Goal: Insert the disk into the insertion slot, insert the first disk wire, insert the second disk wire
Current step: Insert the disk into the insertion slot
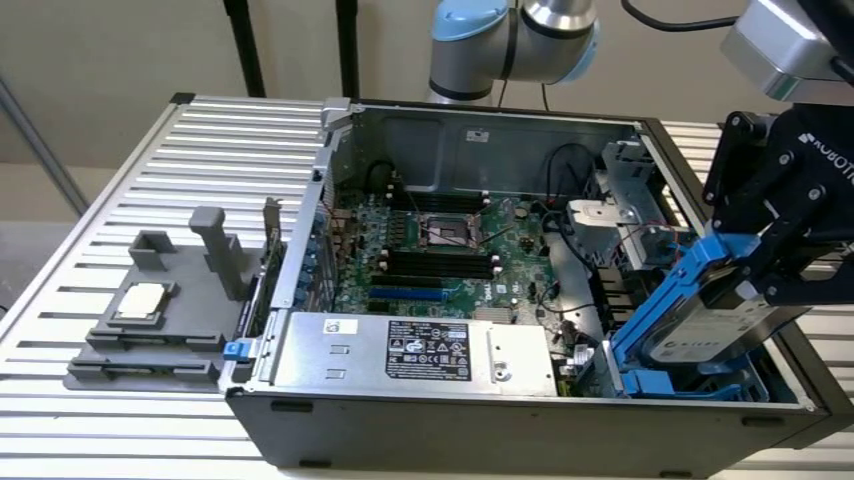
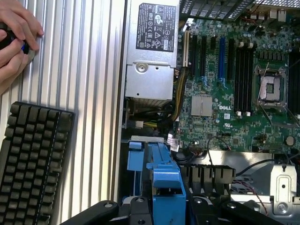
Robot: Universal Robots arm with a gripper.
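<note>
Slatted table is occupied by open case. Tilted disk is clamped by partly open gripper; slot lies just below gripper. Insertion judged underway, disk unseated; squaring to slot called for.

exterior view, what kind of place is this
Probably a robotics lab bench for computer assembly: an open computer case sits on a slatted metal table, the gripper holds the disk, and the wrist view shows a keyboard and a person's hand on the table.
</note>
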